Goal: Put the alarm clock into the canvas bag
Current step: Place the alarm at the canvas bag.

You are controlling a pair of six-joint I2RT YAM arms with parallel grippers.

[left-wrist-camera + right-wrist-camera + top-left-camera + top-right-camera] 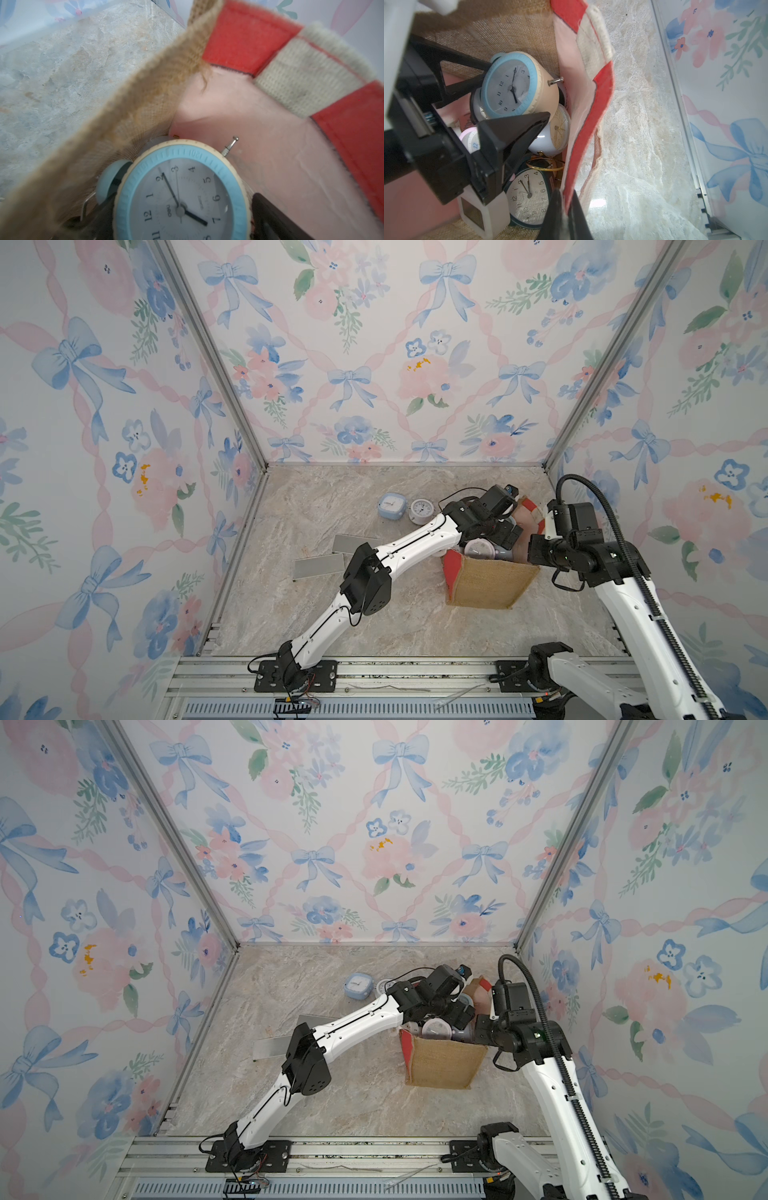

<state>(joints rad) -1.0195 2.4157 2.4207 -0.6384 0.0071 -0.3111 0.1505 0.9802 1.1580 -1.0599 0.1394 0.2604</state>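
Observation:
The canvas bag (486, 585) (444, 1065) stands open at the right of the marble table, tan burlap with red side panels. My left gripper (505, 531) (461, 1011) reaches down into its mouth. In the right wrist view the left gripper (519, 90) stands open, its black fingers (517, 128) spread on either side of a cream alarm clock (512, 87) with a blue bezel, which lies on other clocks inside. The left wrist view shows that alarm clock (180, 197) with a thin gap beside one finger (270, 216). My right gripper (566, 207) (536, 547) is shut on the bag's red rim (593, 104).
Several other clocks lie in the bag: a white one (556, 133), a dark green one (529, 197) and a pink one (471, 137). On the table behind the bag stand a blue square clock (392, 505) and a white round clock (422, 511). Two grey plates (318, 565) lie left of the bag.

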